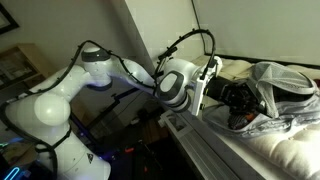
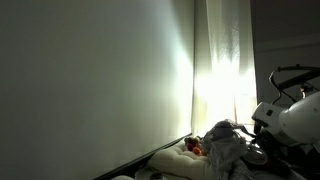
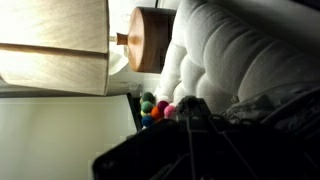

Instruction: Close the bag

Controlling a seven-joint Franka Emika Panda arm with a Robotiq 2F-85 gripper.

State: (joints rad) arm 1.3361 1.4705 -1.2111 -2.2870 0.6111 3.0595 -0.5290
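1. The bag [image 1: 285, 85] lies crumpled on the quilted white bedding [image 1: 290, 152], at about 3 o'clock in an exterior view. In an exterior view it also shows at 5 o'clock [image 2: 226, 140], under the lit curtain [image 2: 215, 60].
2. The gripper [image 1: 243, 97] is pushed into the bag's 9 o'clock side with its jaws closed. Whether any fabric is pinched between them cannot be told, as that spot is too dark.
3. If the jaws hold nothing, a pull would leave the mouth as it is. The fabric is crinkled and slack, so a fold could still have missed the jaws.
4. If only a thin fold is caught, a firm tug could stretch or tear it, or it could slip free partway.
5. The bag looks light and floppy. Drawing the mouth across could drag the whole bag over the bedding rather than fold it shut, since nothing pins its 3 o'clock end.
6. An orange-red item [image 2: 197, 150] shows at the bag's 9 o'clock side. Tilting or lifting the bag could roll the contents out of the opening.
7. In the wrist view a dark mass fills the 6 o'clock half, with only the coloured balls [image 3: 155, 108], the bedding, and a lampshade [image 3: 55, 45] at 10 o'clock with its wooden base clear. The mouth is hard to locate from there.
8. The bedding is soft, so pressing down could sink the gripper and bury the fabric.
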